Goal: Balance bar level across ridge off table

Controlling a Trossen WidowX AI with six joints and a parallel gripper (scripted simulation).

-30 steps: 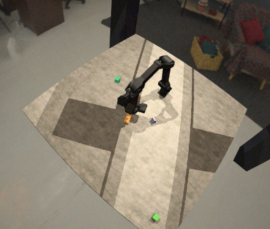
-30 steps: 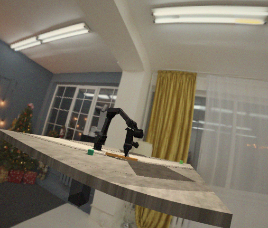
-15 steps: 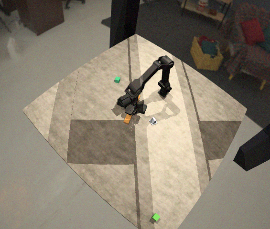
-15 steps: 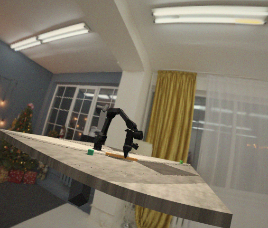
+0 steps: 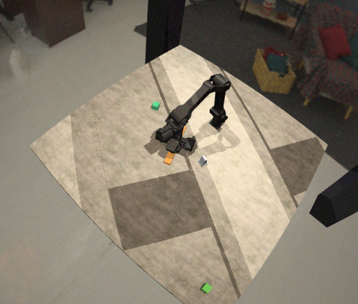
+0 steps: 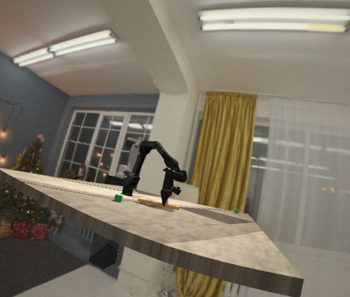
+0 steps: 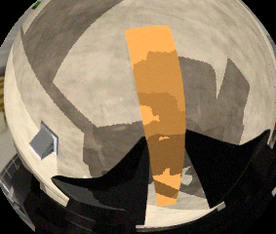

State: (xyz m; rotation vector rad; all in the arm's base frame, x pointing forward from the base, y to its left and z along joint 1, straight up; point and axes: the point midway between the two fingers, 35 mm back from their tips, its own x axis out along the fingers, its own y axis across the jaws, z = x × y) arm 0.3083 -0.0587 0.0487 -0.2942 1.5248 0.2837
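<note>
The orange bar (image 5: 169, 158) (image 6: 149, 202) (image 7: 159, 73) lies low at the table surface, a little apart from the ridge. My gripper (image 5: 179, 148) (image 6: 164, 203) (image 7: 165, 136) points down over the bar's middle part. Its two black fingers stand close against the bar's long sides in the wrist view, shut on it. The small grey ridge (image 5: 204, 158) (image 7: 43, 141) stands on the table to the right of the bar in the top view, with nothing on it. It is mostly hidden behind the gripper in the exterior view. The gripper covers part of the bar in the top view.
A teal-green cube (image 5: 155, 105) (image 6: 118, 197) lies beyond one end of the bar. A bright green cube (image 5: 206, 287) (image 6: 236, 211) lies far off near a table edge. The arm's base (image 5: 218, 119) (image 6: 127, 190) stands behind the bar. Shadows cross the table.
</note>
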